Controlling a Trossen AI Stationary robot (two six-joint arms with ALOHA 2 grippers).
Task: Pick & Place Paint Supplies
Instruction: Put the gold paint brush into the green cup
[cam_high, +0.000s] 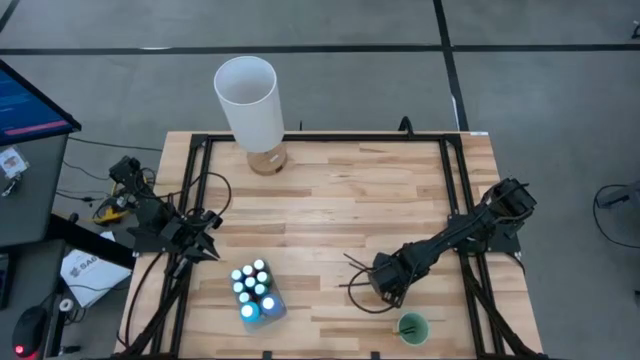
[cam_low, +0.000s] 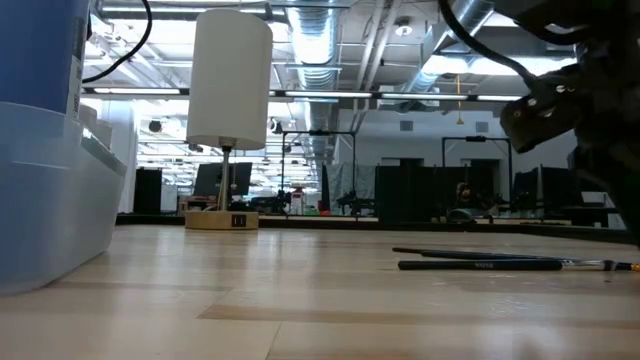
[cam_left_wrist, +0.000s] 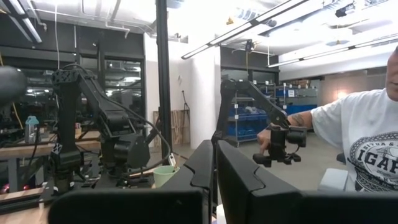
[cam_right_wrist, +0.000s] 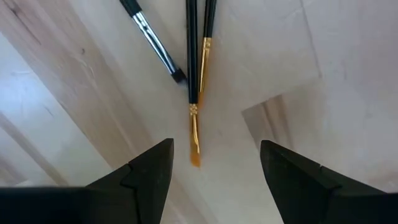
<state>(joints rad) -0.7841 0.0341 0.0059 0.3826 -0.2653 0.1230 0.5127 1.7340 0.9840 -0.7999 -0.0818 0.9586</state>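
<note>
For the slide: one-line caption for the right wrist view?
Open right gripper poised directly above three thin dark brushes lying on the wooden table, brush tips between its fingers.

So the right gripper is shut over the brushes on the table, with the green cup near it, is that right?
Not quite. The right gripper is open, not shut: the right wrist view shows its two fingers standing wide apart above the brushes, which lie on the table untouched. The rest holds: the high view shows the green cup close by it.
</note>
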